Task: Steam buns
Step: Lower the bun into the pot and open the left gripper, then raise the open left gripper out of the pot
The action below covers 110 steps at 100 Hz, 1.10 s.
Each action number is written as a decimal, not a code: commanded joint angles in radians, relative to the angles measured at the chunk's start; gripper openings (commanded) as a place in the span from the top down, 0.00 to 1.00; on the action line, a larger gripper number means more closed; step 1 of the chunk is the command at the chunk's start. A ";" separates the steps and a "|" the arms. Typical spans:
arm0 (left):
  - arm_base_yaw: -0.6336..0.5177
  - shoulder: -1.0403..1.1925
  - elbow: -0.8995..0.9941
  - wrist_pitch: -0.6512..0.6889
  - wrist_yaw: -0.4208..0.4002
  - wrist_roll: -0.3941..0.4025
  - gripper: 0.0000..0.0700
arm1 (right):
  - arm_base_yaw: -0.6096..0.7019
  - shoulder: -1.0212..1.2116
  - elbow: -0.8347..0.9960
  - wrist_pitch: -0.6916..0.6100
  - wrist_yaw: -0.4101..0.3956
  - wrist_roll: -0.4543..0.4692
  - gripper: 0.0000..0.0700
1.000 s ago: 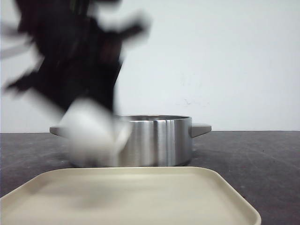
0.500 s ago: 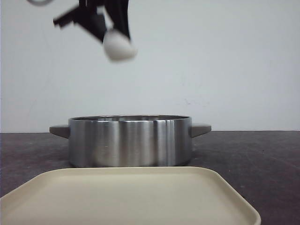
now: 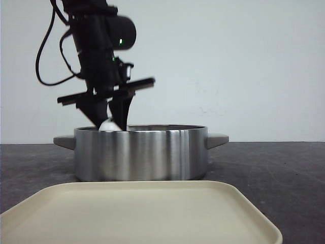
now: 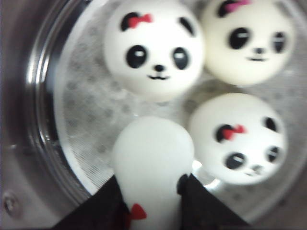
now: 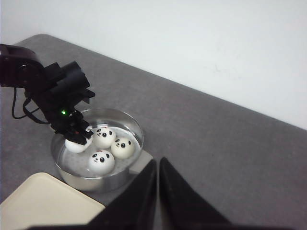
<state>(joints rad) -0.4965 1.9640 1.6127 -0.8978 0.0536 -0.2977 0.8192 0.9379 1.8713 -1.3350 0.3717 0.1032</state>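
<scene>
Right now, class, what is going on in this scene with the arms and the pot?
The left gripper holds a white panda bun and is lowering it into the steel pot. Three other panda buns already sit inside on the perforated steamer insert. The held bun is at the pot's open spot, not yet released. The right gripper hovers shut off to the side, holding nothing. The beige tray in front has no buns on it.

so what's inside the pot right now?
Three panda buns sit on the perforated steamer insert in the pot. The left gripper holds a fourth bun just inside; its face is hidden.
</scene>
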 commanded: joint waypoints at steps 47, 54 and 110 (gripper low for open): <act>-0.007 0.079 0.034 0.001 -0.018 0.025 0.25 | 0.011 0.007 0.014 -0.049 0.027 0.066 1.00; -0.007 0.079 0.050 -0.006 -0.018 0.025 0.25 | 0.011 0.007 0.014 -0.049 0.027 0.066 1.00; -0.074 -0.134 0.359 -0.022 -0.056 -0.048 0.99 | 0.011 -0.038 -0.070 0.196 0.060 0.035 1.00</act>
<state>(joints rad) -0.5369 1.9102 1.9366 -0.9527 0.0162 -0.3283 0.8192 0.9119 1.8206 -1.2045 0.4397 0.1566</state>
